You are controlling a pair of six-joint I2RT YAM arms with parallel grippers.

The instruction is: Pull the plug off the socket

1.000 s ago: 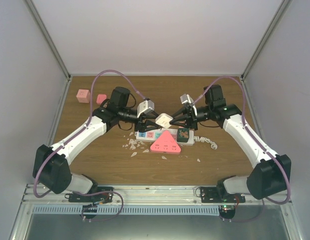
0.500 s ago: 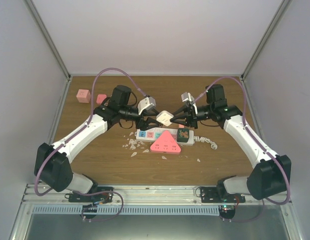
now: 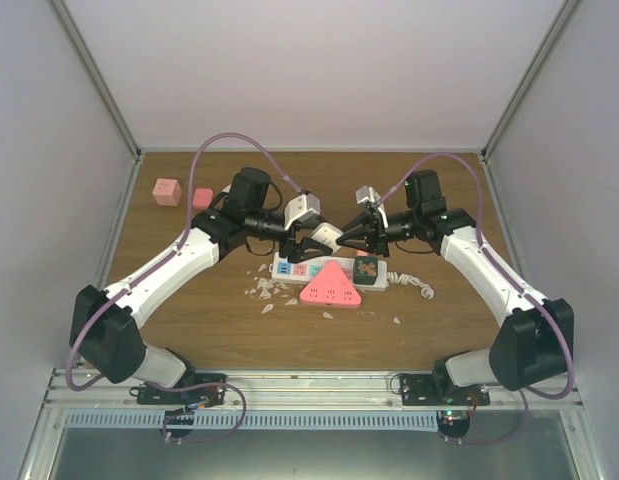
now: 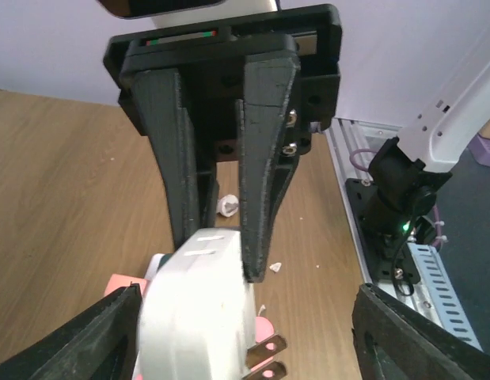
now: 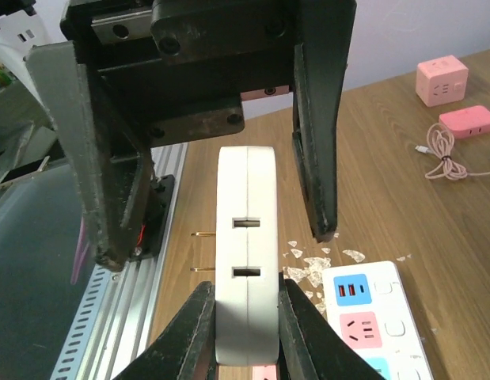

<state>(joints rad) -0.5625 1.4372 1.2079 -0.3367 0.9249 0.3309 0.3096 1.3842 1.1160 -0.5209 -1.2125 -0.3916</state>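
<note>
A white plug [image 3: 327,237] hangs in the air above the socket [image 3: 301,269], a long white power strip with pastel outlet faces lying on the wooden table. My right gripper [image 5: 246,299] is shut on the plug's [image 5: 246,237] two flat sides, and its brass prongs point to the front, free of any outlet. In the left wrist view the plug [image 4: 199,309] sits between my left gripper's [image 4: 246,328] widely spread fingers [image 4: 98,340], which stand apart from it. From above, the left gripper [image 3: 311,246] faces the right gripper [image 3: 345,238] across the plug.
A pink triangular adapter [image 3: 331,286] lies in front of the strip, and a dark square block [image 3: 369,268] sits at its right end. White shards [image 3: 264,291] litter the wood. The strip's coiled cord [image 3: 415,285] trails right. Two pink blocks [image 3: 167,190] rest at the back left.
My left gripper's jaws have spread wider, and its wrist has shifted right, closer around the plug. The right gripper keeps its hold on the plug and has barely moved.
</note>
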